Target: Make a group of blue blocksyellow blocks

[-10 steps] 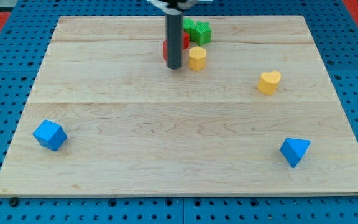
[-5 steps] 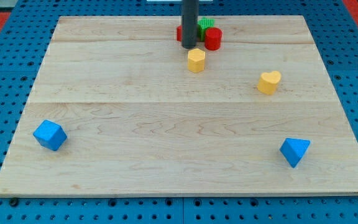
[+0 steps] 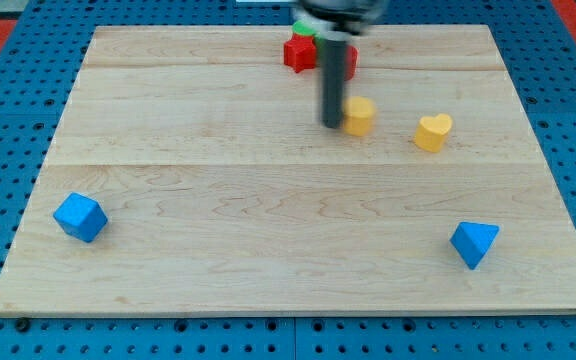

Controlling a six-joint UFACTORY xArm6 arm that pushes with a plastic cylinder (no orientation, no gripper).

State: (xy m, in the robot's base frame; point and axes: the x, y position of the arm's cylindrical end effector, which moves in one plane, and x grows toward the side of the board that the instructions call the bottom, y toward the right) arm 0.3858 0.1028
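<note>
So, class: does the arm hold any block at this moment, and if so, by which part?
Nothing is held. The arm ends in a bare rod; my tip rests on the board against the left side of a yellow block, which it can only push.

The tip [image 3: 331,125] sits against the left side of a yellow block [image 3: 359,115]. Further to its right stands a yellow heart block [image 3: 433,132], with a narrow gap between the two. Above it, red blocks [image 3: 300,53] and a green block [image 3: 305,30] crowd the board's [image 3: 268,200] top edge. Below it the wood lies open down to a blue block [image 3: 79,217] far lower left and a blue block [image 3: 473,242] lower right.
</note>
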